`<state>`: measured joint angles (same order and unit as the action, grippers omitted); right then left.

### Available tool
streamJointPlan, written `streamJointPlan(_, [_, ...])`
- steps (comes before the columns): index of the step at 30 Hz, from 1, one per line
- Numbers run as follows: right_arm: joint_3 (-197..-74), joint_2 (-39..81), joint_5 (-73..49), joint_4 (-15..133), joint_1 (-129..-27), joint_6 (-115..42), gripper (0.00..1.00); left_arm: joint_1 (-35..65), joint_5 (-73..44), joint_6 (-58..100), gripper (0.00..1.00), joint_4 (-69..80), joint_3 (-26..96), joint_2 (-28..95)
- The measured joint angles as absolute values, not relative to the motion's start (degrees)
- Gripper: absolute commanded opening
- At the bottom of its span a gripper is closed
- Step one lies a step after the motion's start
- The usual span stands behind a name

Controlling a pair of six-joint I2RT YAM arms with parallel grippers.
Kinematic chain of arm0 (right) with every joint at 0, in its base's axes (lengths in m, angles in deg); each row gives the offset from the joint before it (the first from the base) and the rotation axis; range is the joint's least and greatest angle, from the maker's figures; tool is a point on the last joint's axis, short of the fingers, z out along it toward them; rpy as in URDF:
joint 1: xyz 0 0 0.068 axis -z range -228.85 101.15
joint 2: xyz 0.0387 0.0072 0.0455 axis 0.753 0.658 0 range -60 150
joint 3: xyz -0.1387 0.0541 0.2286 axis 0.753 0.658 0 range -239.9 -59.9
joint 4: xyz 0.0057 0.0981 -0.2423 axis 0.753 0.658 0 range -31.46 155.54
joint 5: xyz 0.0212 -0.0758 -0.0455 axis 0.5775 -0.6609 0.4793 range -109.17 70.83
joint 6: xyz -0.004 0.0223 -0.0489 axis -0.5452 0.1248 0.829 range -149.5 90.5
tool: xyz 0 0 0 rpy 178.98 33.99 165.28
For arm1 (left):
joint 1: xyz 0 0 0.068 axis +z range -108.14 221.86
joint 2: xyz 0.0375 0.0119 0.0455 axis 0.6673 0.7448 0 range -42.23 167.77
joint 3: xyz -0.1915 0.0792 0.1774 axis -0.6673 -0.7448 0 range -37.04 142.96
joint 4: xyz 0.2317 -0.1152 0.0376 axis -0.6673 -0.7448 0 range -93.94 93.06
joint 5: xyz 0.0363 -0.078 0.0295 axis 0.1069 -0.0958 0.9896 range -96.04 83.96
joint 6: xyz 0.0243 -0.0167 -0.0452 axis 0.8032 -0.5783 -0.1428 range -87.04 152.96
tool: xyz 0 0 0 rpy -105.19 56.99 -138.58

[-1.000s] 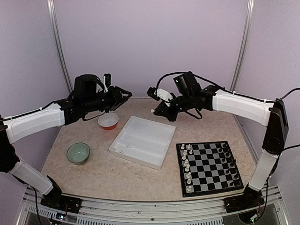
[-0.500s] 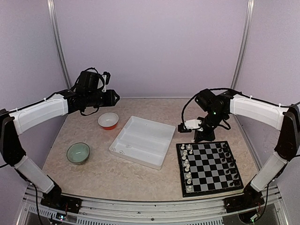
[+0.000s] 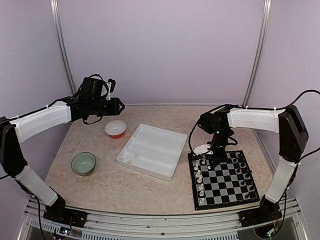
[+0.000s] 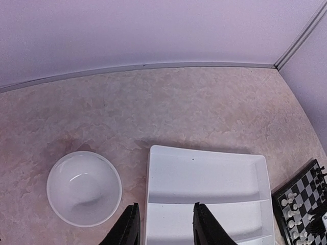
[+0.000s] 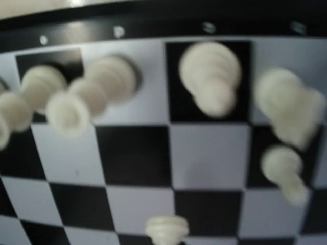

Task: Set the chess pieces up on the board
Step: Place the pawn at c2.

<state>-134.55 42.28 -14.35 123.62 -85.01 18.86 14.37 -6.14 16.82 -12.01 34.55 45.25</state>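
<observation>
— As things stand, what's on the table (image 3: 100, 185)?
— White divided tray (image 3: 150, 150) in the middle, chessboard (image 3: 225, 182) just right of it. Left gripper (image 4: 164, 229) hangs high at the far left, fingers apart, empty. Right gripper (image 3: 206, 160) is down at the board's far left corner, jaws together.
— Holding anything?
— Can't tell. White chess pieces (image 3: 199, 175) line the board's left side, black ones (image 3: 243, 175) its right.

Left pincer (image 4: 165, 206) stands parted, right pincer (image 3: 207, 161) closed.

Tray (image 3: 155, 145) smooth white plastic; chess pieces (image 5: 209, 76) glossy cream; table (image 3: 100, 185) matt, marbled
</observation>
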Motion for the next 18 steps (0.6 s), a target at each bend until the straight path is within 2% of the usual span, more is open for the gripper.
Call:
streamJointPlan(7, [-136.8, 47.4, -14.3, 124.5, -86.0, 17.1, 0.02, 14.4, -7.1, 17.0, 0.36, -12.0, 34.6, 45.2])
streamJointPlan(18, [-139.2, 49.2, -14.3, 124.7, -86.3, 15.8, 0.05, 14.6, -8.8, 17.0, 0.36, -12.0, 34.6, 45.2])
